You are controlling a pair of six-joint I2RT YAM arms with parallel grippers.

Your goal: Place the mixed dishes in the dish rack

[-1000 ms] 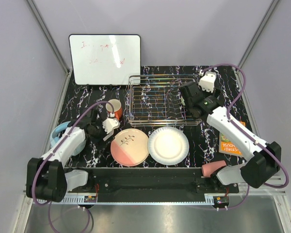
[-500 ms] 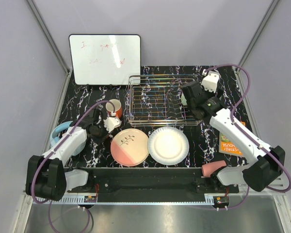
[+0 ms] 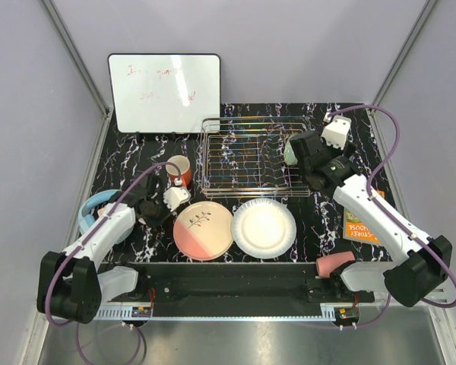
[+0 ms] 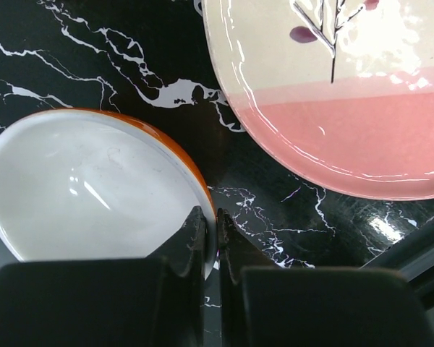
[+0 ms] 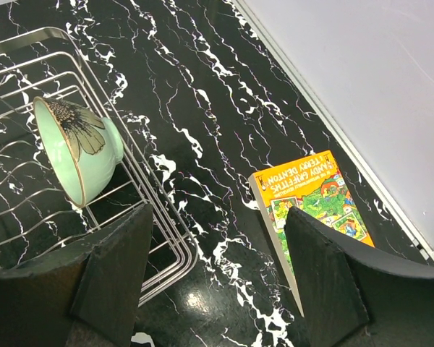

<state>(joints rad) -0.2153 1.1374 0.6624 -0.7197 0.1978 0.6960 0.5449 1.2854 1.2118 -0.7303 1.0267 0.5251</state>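
We are pinching the near rim of the orange bowl (image 4: 94, 188) with our left hand (image 4: 210, 242). The two fingers are almost together, one inside the white wall and one outside. We judge this rim pinch suits a bowl too wide to take around the body. The bowl is staying just beside the pink-and-cream plate (image 4: 333, 101), low over the table (image 4: 72, 65). We cannot tell whether its base is resting there or is just clear of it. The dish rack (image 3: 251, 194) is lying just beyond, so carrying the bowl over looks like the step in hand.

Our right hand (image 5: 220, 217) is hanging wide open and empty over the rack's right end. Below it the mint-green bowl (image 5: 76, 152) is standing on edge among the wires, near the raised side, and the wires seem to be propping it upright. The orange book (image 5: 315, 202) is lying apart on the table to the right. The white fluted-rim plate (image 3: 264, 227) and the pink cup (image 3: 332, 265) are lying outside the rack.
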